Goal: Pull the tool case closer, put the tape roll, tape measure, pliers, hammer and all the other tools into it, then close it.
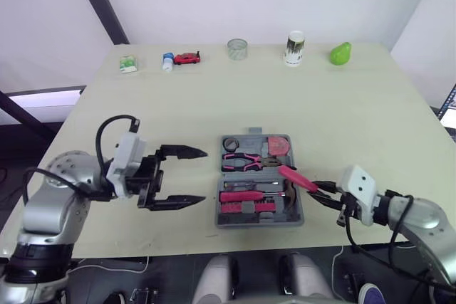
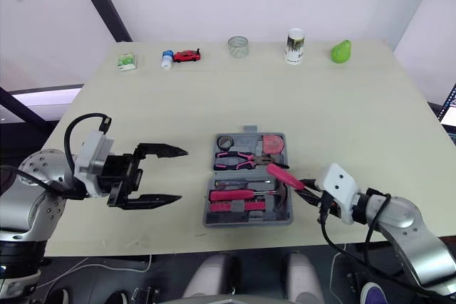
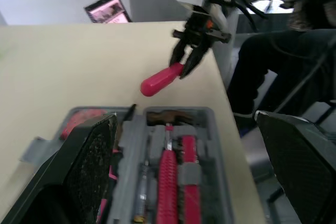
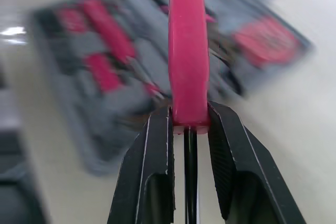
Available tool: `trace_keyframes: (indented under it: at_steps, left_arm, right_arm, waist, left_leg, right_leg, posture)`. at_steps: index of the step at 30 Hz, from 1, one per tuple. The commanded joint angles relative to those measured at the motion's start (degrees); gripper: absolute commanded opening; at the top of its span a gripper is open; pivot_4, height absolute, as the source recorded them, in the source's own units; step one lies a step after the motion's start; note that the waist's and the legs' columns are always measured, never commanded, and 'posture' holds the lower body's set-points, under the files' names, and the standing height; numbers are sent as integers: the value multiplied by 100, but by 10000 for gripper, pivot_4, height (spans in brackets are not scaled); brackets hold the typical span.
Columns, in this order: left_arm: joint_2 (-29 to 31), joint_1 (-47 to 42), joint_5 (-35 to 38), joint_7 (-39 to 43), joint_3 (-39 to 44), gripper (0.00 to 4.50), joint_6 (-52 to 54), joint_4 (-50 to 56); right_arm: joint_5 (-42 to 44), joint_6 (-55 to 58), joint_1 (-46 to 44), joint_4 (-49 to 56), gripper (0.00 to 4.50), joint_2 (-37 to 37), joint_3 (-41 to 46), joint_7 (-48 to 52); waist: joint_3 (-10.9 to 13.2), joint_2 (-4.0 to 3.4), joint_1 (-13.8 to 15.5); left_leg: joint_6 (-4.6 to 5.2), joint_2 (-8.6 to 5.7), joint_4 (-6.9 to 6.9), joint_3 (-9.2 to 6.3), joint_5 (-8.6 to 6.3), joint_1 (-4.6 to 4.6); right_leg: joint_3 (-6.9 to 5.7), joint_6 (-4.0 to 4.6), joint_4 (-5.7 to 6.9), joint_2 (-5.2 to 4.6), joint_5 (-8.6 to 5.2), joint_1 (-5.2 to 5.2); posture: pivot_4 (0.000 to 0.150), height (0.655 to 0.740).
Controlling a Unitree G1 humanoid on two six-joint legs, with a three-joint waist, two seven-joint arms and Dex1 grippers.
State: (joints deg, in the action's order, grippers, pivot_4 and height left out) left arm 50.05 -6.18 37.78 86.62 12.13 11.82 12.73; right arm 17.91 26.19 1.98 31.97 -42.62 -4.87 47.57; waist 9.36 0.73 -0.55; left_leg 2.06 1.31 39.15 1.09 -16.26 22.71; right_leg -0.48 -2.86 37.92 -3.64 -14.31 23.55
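The grey tool case (image 1: pixel 259 223) lies open on the table (image 1: pixel 370 126) near its front edge, between the two arms. In it are pliers (image 1: pixel 242 161), a dark tape roll (image 1: pixel 229 144), a round pink tape measure (image 1: pixel 276 146) and other pink-handled tools.

At its right edge the right gripper (image 1: pixel 315 189) is clenched on the neck of a pink-handled tool (image 1: pixel 297 178), whose handle slants over the case's right side; a thin dark shaft runs back between the fingers. The tool is a screwdriver.

The left gripper (image 1: pixel 202 176) hangs just left of the case, jaws spread wide, gripping nothing.

Along the far edge stand a red toy car (image 1: pixel 187 58), a glass jar (image 1: pixel 237 48) and a cup (image 1: pixel 295 48).
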Motion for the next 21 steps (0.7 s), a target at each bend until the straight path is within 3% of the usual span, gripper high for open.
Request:
trace_keyframes:
  at_steps: [1, 10, 21]
  left_arm:
    - [212, 46, -64, 486, 232, 45000, -494, -142]
    - [854, 454, 203, 588, 125, 45000, -962, -482]
    - [1259, 1084, 268, 588, 0, 45000, -1662, -710]
  right_arm:
    - [0, 105, -453, 297, 3786, -125, -420, 324]
    - [-814, 156, -2136, -98, 3786, 130, -2056, 926]
    - [-1590, 2206, -3192, -107, 3786, 350, -3336, 824]
  waist:
    - [0, 0, 4]
    - [4, 7, -25]
    - [6, 7, 2]
  left_leg:
    - [0, 0, 0, 0, 0, 0]
    - [0, 1, 1, 1, 0, 1]
    - [0, 1, 2, 0, 0, 10]
  right_leg:
    - [-1, 0, 0, 0, 0, 0]
    - [-1, 2, 1, -1, 0, 4]
    - [-6, 3, 0, -11, 0, 9]
  posture:
    - [1500, 7400]
    - [1500, 7400]
    - [1500, 7400]
